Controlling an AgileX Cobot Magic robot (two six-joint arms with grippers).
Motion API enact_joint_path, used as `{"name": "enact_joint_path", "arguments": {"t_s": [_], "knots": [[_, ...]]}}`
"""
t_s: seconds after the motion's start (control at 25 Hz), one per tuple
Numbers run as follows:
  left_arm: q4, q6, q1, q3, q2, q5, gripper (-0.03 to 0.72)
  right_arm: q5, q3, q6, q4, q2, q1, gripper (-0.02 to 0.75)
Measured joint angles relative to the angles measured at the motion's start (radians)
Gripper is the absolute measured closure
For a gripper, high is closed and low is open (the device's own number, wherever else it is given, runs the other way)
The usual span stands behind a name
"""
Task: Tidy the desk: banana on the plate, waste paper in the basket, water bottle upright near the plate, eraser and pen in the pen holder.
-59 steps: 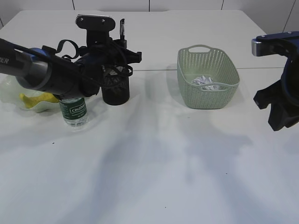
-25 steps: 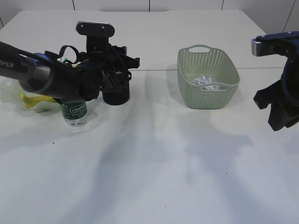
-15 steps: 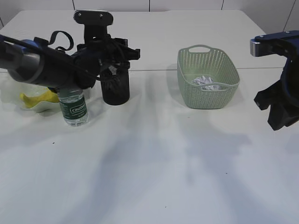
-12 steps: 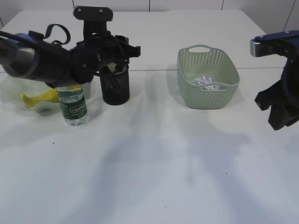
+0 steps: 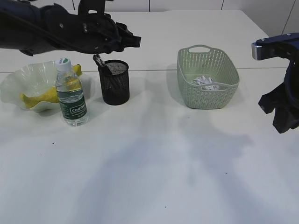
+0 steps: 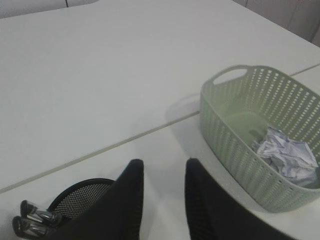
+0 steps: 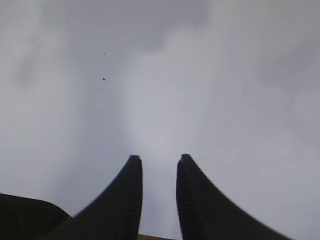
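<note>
One basket stands right of pen holder.

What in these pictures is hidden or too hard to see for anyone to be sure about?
- Eraser: the pen holder shows only dark pen tops; its mesh wall hides the inside in the exterior and left wrist views.
- Banana: partly behind the bottle and the plate rim, exterior view.
- Right gripper: at the exterior view's edge its fingertips cannot be made out.
</note>
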Motion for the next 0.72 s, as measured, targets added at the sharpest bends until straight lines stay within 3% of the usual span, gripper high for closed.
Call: {"name": "enact_joint_path", "arguments": {"t_s": [0.16,0.32,0.72], "knots": [[0.004,0.007,0.018,0.0,-0.078,0.157,0.487,0.002,0.0,-0.017,0.015,0.0,0.0,0.559],[0.005,0.01,0.079,0.0,-0.143,0.378,0.487,0.002,0.0,-0.044,0.043,0.0,0.0,0.559],[0.052,-0.149,0.423,0.0,-0.282,0.925,0.487,-0.095,0.0,-0.05,0.09,0.0,0.0,0.559]]}}
